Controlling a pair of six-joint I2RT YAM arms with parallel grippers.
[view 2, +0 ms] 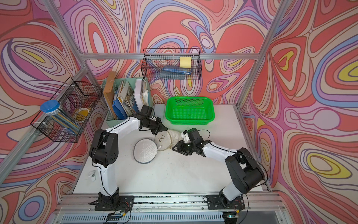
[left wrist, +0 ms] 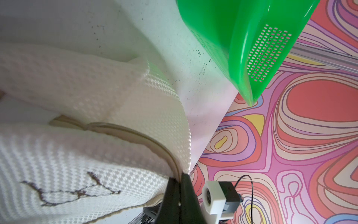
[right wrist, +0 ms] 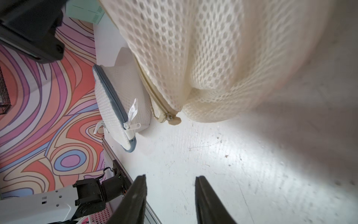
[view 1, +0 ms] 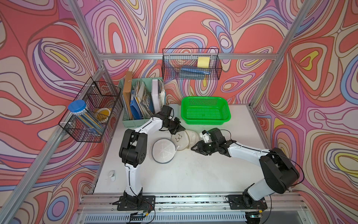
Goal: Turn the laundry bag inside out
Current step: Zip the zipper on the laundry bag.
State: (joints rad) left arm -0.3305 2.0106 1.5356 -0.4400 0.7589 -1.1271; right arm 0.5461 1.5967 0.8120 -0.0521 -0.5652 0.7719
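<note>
The laundry bag is cream mesh with an embroidered spectacles outline. It is held up over the white table between the two grippers. Its edge touches a second mesh bag, which is round, white and grey-trimmed.

The left gripper has its jaws closed on the laundry bag's zip-edged rim, on the side nearest the green basket. The right gripper has its jaws apart with nothing between them. It sits over bare table just beside the zip slider of the laundry bag.

Containers:
- The green basket is perforated plastic and stands at the rear of the table, near the laundry bag but not touching it.
- The mint file organiser at the rear left holds upright folders, booklets and papers.
- The rear-wall wire basket holds a yellow sticky-note pad and a flat blue item.
- The left-wall wire basket holds a clear blue-lidded jar of long thin items and a yellow tape roll.
</note>
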